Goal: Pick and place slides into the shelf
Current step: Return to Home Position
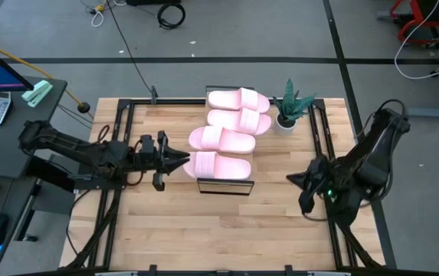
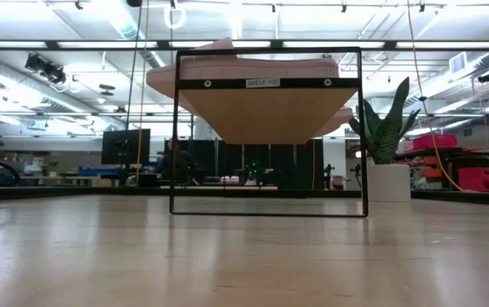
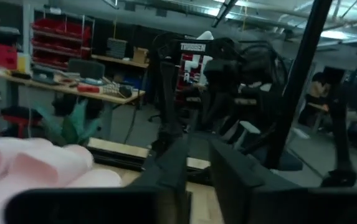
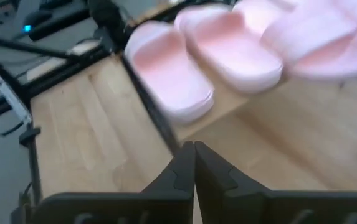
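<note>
Four pink slides [image 1: 221, 139] are laid along the shelf [image 2: 265, 115]; left gripper [image 1: 184, 159] is slightly open and right gripper [image 1: 293, 179] closed, both empty, flanking it.

Four cameras on one table: overhead, tabletop-level, and one per wrist.
The high view looks straight down from well above, holding the whole table [image 1: 165, 230] with the slides [image 1: 227, 138] just above frame centre. The low view sits at tabletop height, fairly near the shelf [image 2: 265, 115], facing it end-on at frame centre with the room behind. The left wrist view looks level past the slides [image 3: 35, 168] toward the right arm [image 3: 228, 62]. The right wrist view looks down on them [image 4: 172, 68] from close by. All four share the slides.
</note>
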Tool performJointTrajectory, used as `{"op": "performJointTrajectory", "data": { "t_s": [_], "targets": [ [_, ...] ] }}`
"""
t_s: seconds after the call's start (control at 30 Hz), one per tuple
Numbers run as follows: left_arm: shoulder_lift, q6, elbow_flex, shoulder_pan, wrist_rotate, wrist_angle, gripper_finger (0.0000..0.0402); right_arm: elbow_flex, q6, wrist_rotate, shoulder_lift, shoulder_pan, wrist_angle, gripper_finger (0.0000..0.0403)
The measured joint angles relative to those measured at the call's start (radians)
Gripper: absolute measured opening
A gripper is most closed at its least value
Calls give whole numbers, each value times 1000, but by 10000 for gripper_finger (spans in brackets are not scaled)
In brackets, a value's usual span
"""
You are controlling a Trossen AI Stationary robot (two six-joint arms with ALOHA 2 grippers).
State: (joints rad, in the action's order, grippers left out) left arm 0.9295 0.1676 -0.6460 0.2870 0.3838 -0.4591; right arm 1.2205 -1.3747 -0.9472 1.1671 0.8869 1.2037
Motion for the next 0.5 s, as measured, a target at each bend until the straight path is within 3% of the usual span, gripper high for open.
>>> {"op": "performJointTrajectory", "data": {
  "t_s": [0.13, 0.33, 0.5],
  "targets": [
    [0, -27, 0, -85, -108, 0, 11, 0, 101, -50, -77, -46, 4, 5],
    [0, 53, 0, -293, -439, 1, 6, 0, 147, -96, -164, -111, 39, 3],
    [-10, 47, -1, -454, -614, 4, 6, 0, 155, -109, -191, -177, 47, 2]
  ]
}}
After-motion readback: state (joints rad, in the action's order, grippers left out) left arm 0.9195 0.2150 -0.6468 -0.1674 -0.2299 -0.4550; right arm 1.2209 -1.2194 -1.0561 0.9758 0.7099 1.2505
